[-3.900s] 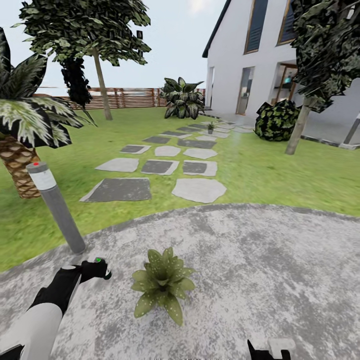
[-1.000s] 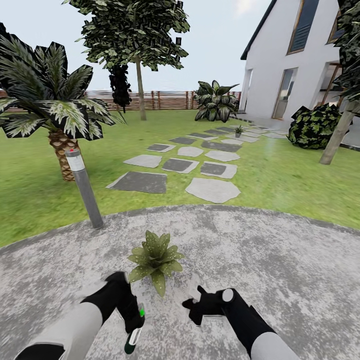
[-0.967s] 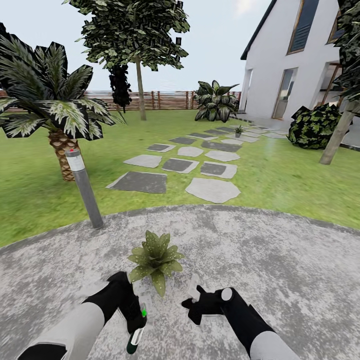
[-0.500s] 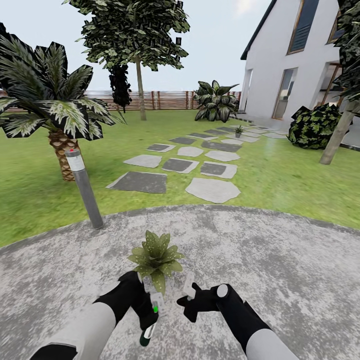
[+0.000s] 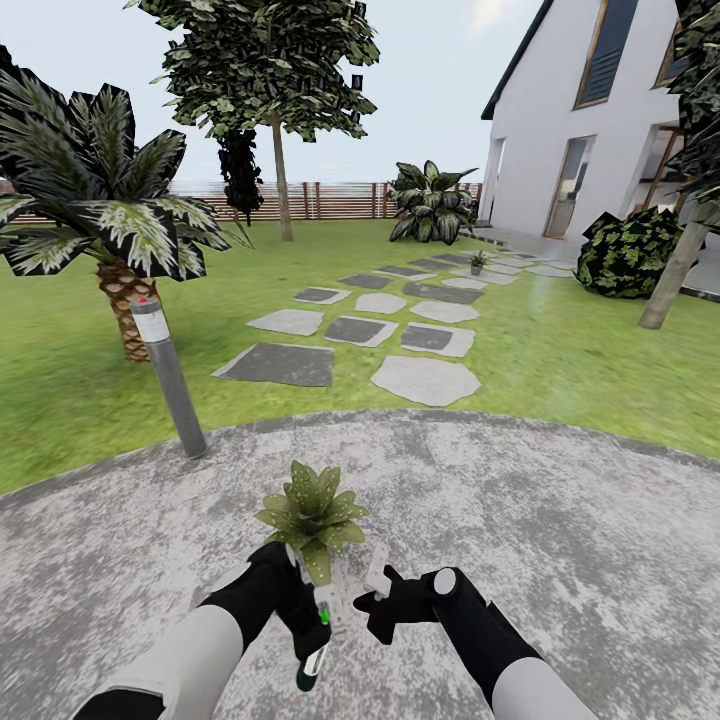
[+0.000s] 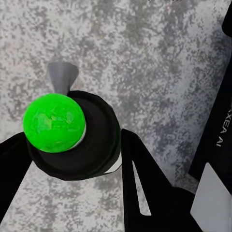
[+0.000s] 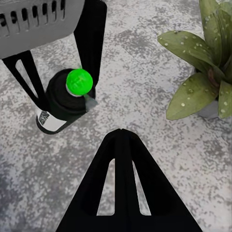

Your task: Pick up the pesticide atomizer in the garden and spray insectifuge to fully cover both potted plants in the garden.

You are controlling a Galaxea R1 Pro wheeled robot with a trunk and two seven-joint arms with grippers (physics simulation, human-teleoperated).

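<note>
My left gripper [image 5: 312,622] has carried the pesticide atomizer [image 5: 314,660], pinched between its fingers, in beside the near potted plant [image 5: 311,516]; my right gripper [image 5: 372,598] hovers shut alongside, so spraying seems possible.

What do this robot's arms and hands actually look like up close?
Each arm has a pale grey-white forearm shell ending in a black wrist. The left hand and right hand are black with flat, tapering slotted fingers; one bears a pale grey pad and white lettering.
</note>
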